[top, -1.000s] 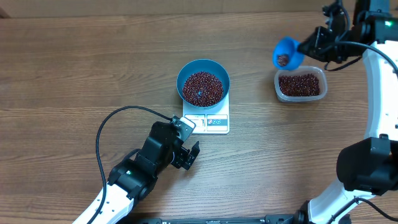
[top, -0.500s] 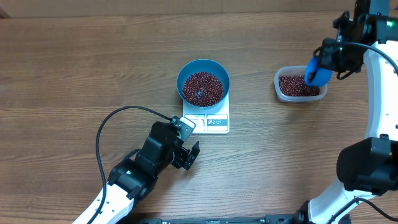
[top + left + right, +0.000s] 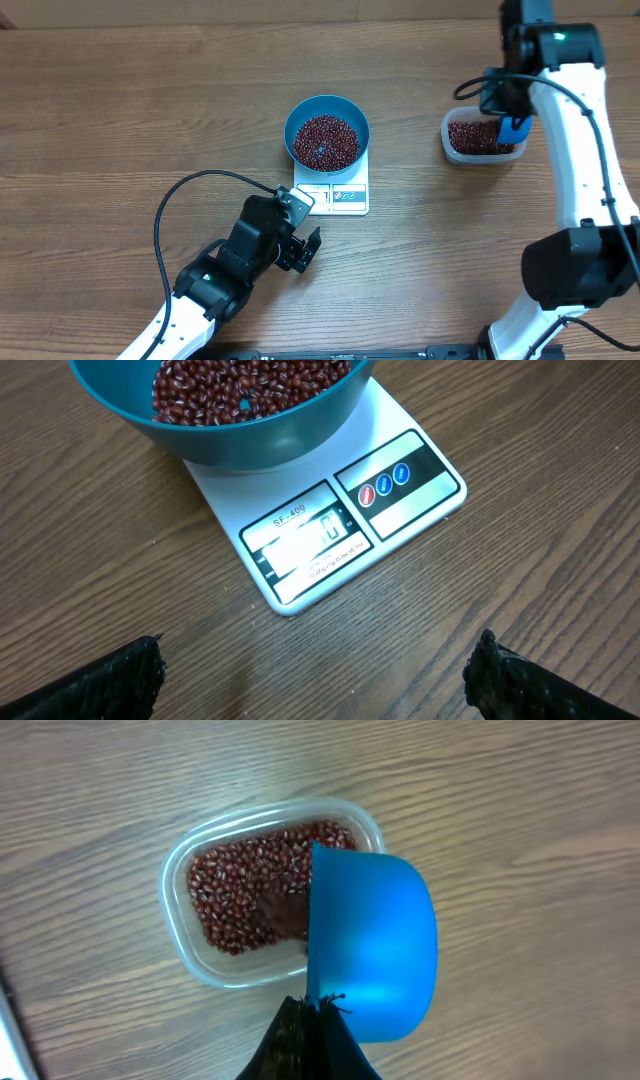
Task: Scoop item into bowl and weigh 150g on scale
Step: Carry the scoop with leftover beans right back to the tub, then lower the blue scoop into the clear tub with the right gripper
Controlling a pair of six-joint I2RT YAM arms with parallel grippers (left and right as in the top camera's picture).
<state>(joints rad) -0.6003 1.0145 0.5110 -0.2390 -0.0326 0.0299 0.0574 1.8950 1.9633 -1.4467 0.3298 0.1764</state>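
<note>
Here, the blue bowl (image 3: pixel 291 120) stands on the white scale (image 3: pixel 345 198) near the middle of the table (image 3: pixel 120 100) and holds a heap of dark red-brown beans (image 3: pixel 325 140). The scale's display strip and buttons face the left arm; in the left wrist view the digits are washed out by glare and cannot be read. The left gripper (image 3: pixel 303 252) sits just in front of the scale, apart from it, its two fingers spread wide with nothing between them. At the far right a clear tub (image 3: pixel 447 135) holds more of the beans. The right gripper (image 3: pixel 312 1038) has its fingers pressed together on the base of a small blue scoop (image 3: pixel 375 950). The scoop hangs over the tub's right end, its smooth outer wall toward the wrist camera, and pours beans onto those below; whether its lip touches them cannot be told. Bowl and tub stand well apart.
</note>
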